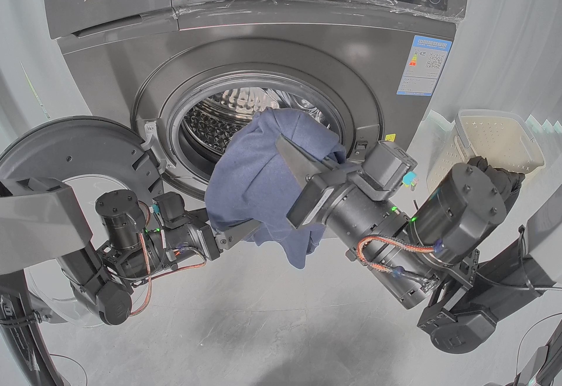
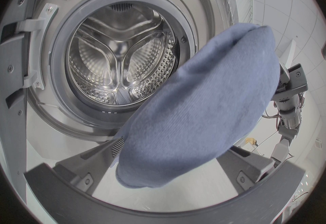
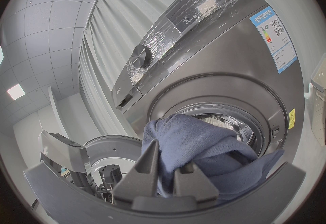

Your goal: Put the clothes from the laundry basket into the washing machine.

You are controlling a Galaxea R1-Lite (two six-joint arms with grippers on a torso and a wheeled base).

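I hold the blue garment [image 1: 257,182] at the washing machine [image 1: 117,71] door opening, right gripper [image 3: 168,170] jaws pinching it, left gripper [image 2: 173,156] jaws spread beneath. I judge a deep push into the drum [image 2: 115,55] best before release, so no hem trails over the lip

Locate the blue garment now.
Head view, centre: blue garment hangs before the open washing machine, clamped in the right gripper, left gripper beneath it.

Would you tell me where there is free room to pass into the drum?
Free: the bare drum and the opening's upper left by the hinge. Crowded: its lower right, blocked by the blue garment and right end effector.
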